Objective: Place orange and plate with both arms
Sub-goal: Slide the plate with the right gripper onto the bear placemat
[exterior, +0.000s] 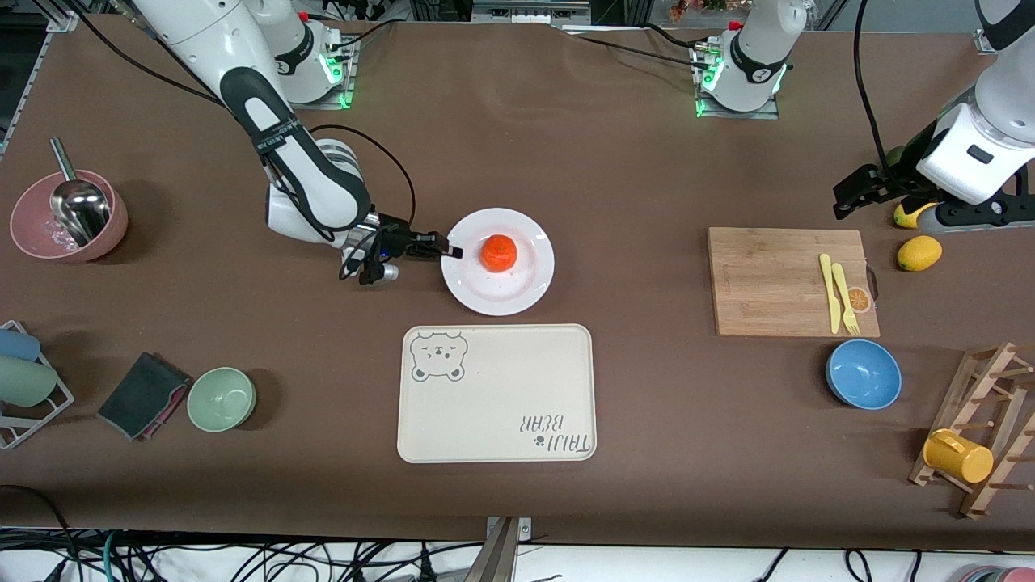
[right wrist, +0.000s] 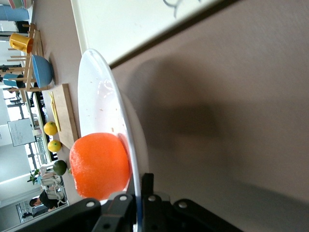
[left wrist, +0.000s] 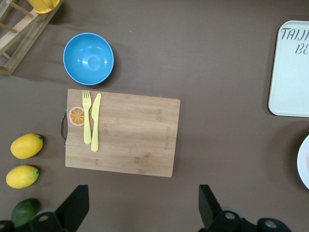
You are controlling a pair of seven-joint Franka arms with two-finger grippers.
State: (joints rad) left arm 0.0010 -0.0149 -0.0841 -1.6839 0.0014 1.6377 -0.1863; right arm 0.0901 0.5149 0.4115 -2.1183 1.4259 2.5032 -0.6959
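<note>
**A:** Where are the orange and the plate?

**B:** The orange [exterior: 499,252], small, round and a little flattened, with a dimpled red-orange skin, sits in the middle of the plate [exterior: 530,283]. The plate is white, shallow and glossy, and lies mid-table, just farther from the front camera than a cream tray [exterior: 497,394] with a bear drawing.

**A:** Is anything holding it?

**B:** Yes. The right gripper [exterior: 451,250] comes in low and sideways from the right arm's end. Its fingers are pinched on the plate's rim, one above and one below. Gripping the thin edge seems meant to move plate and fruit together, probably onto the tray.

**A:** And the other arm?

**B:** The left gripper [exterior: 849,196] waits in the air over the table near two yellow lemons [exterior: 919,252], jaws spread wide and empty. Its wrist camera looks down on a wooden board [left wrist: 123,132], smooth and pale, carrying a yellow plastic fork and knife. A blue bowl [left wrist: 88,58] is beside the board.
</note>
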